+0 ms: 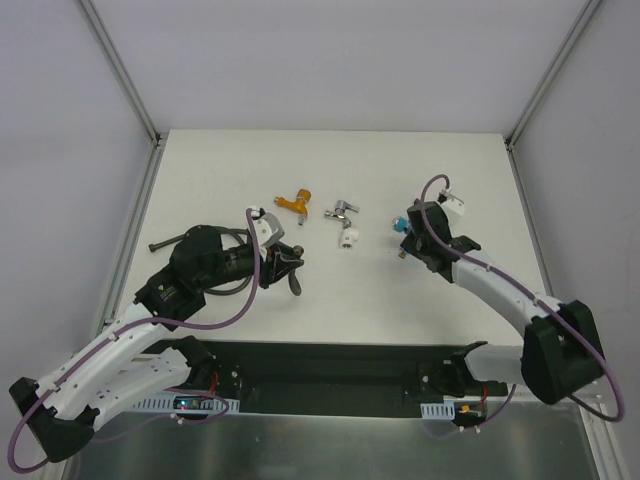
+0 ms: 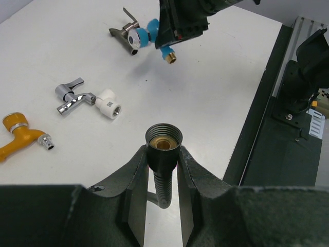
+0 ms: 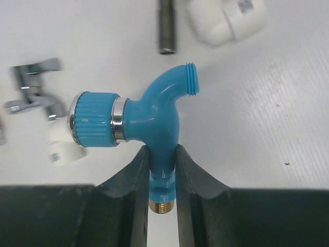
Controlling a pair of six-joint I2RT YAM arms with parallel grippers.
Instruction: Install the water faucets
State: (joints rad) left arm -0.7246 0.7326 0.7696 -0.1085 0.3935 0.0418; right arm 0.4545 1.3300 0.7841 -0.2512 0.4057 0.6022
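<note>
My right gripper (image 3: 162,164) is shut on the stem of the bright blue faucet (image 3: 154,118), whose brass thread points back toward the wrist. From above, this gripper (image 1: 408,238) and the blue faucet (image 1: 400,224) are at the right of the table. My left gripper (image 2: 163,152) is shut on the threaded end of the dark hose (image 2: 163,141), which faces up. The orange-brass faucet (image 1: 295,205) and the chrome faucet (image 1: 343,210) lie between the arms. A dark grey faucet (image 2: 123,32) lies just behind the blue one.
A white elbow fitting (image 1: 347,238) sits at the chrome faucet's end, and another (image 1: 455,203) lies behind my right gripper. The hose (image 1: 230,290) loops round the left arm. A black rail (image 1: 330,365) runs along the table's near edge.
</note>
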